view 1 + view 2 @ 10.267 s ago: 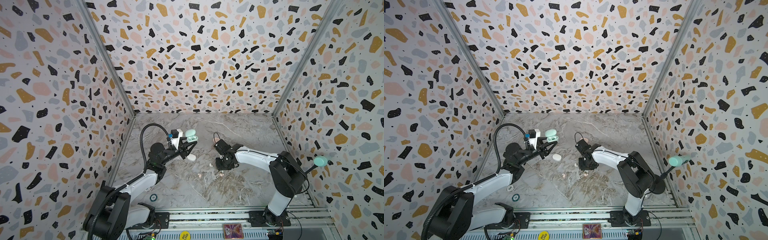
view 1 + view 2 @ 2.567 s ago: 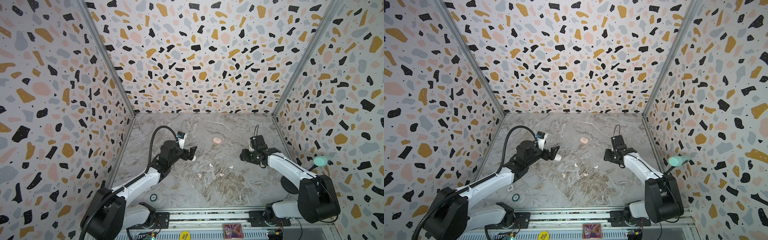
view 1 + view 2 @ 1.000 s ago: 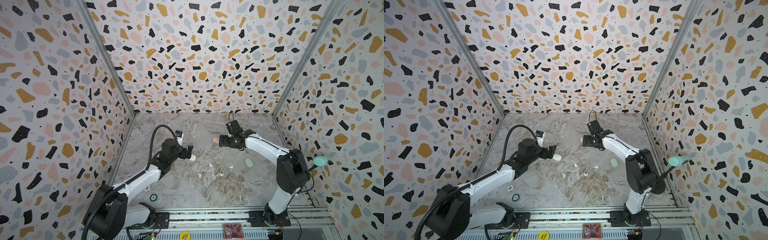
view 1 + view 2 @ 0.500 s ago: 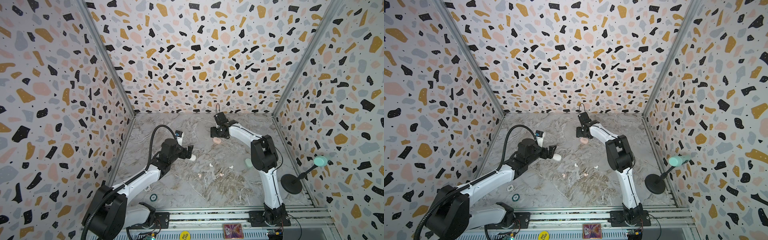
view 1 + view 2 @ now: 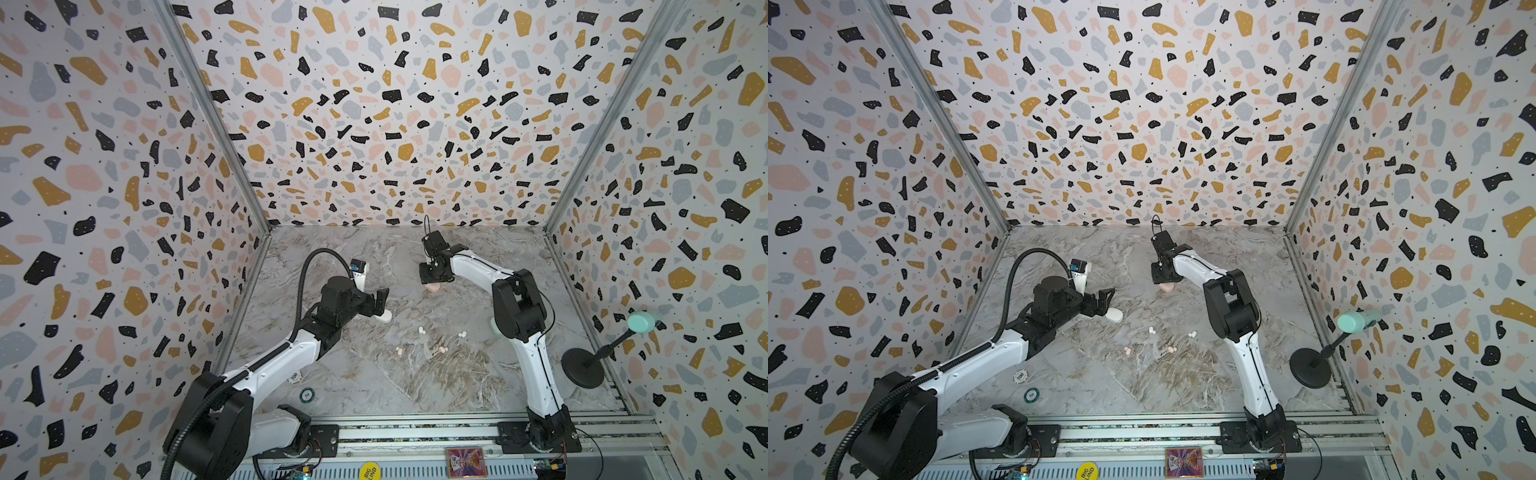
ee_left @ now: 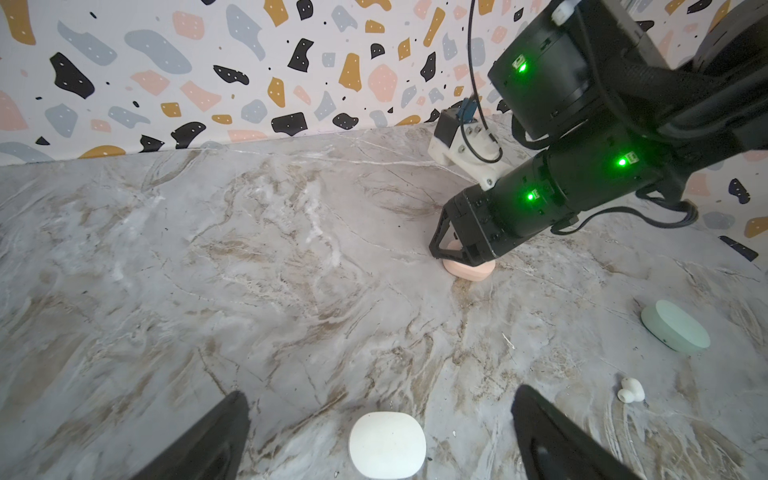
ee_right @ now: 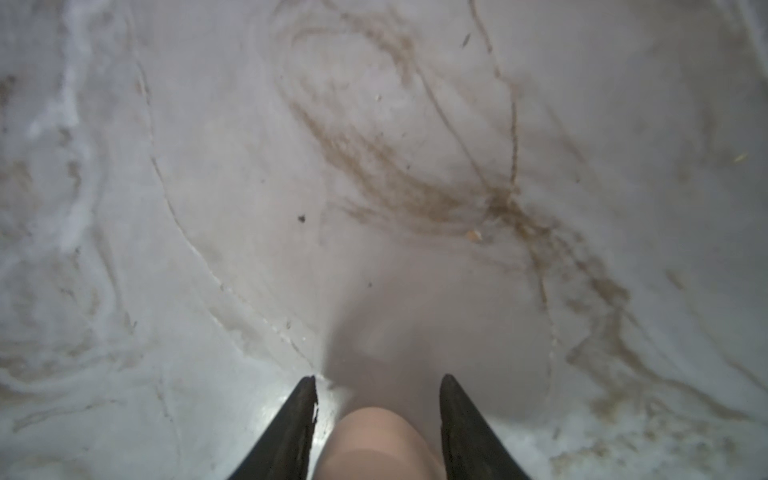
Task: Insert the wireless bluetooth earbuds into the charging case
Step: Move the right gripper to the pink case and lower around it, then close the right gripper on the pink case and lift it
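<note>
We find the job barely begun on the grey marble-patterned bench (image 5: 419, 390). Toward the middle of its back edge, the right gripper (image 7: 377, 380) stands low over the pale pink oval plastic charging case (image 6: 469, 270), one black jaw on either side and the pair partly apart. In the right wrist view a bright sliver of bench shows between one finger and the case, so we judge the case straddled, not yet clamped.

Nearer the left edge, the left gripper (image 6: 381, 395) hovers with its jaws spread wide. The white oval plastic charging case (image 6: 387, 444) lies untouched on the bench between them. The mint green oval plastic charging case (image 6: 675, 326) rests toward the right edge, half hidden behind the right arm in the top left view and fully hidden in the top right view. All three cases look shut.

In the middle of the bench, loose and apart from every case, lie two tiny white bean-shaped plastic earbuds (image 5: 422, 331) and two tiny pale pink plastic earbuds (image 5: 400, 351). We can find no mint green buds and cannot say whether they sit inside a case. By our reading, nothing visible has gone in. A lid has to be opened, and four buds picked up and seated.
</note>
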Tool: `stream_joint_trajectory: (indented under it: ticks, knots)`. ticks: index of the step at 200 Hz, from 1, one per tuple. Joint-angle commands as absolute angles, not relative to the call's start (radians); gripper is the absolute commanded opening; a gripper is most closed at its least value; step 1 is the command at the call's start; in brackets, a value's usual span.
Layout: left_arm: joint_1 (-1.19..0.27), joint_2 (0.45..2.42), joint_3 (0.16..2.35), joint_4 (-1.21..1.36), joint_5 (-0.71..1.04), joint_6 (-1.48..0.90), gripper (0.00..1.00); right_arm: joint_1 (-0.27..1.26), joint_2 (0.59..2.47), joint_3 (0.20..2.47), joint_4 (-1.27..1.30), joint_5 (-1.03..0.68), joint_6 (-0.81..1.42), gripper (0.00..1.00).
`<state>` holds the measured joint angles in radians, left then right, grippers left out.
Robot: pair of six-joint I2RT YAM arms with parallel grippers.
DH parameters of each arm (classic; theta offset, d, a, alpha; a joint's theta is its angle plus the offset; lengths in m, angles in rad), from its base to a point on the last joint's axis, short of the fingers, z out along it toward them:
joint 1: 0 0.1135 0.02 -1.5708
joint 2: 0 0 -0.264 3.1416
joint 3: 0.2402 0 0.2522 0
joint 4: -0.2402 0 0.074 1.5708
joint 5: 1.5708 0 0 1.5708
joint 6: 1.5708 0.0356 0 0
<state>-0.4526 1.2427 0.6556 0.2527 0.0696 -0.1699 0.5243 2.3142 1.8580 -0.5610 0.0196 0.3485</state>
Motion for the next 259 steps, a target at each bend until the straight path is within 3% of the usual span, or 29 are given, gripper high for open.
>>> stream_joint_trajectory:
  ticks: [1, 62, 93, 126, 259]
  knots:
    - [-0.447, 1.227, 0.673, 0.295, 0.083, -0.173, 1.00, 0.539, 2.227, 1.820, -0.607, 0.034, 0.313, 0.48]
    - [-0.446, 1.226, 0.672, 0.296, 0.086, -0.173, 1.00, 0.591, 2.176, 1.753, -0.651, 0.060, 0.253, 0.47]
    - [-0.446, 1.226, 0.670, 0.300, 0.089, -0.176, 1.00, 0.605, 2.129, 1.709, -0.657, 0.105, 0.244, 0.64]
    - [-0.446, 1.227, 0.670, 0.304, 0.093, -0.177, 1.00, 0.611, 2.074, 1.643, -0.652, 0.135, 0.241, 0.71]
    - [-0.445, 1.224, 0.665, 0.312, 0.095, -0.179, 1.00, 0.567, 2.015, 1.534, -0.644, 0.296, 0.187, 0.73]
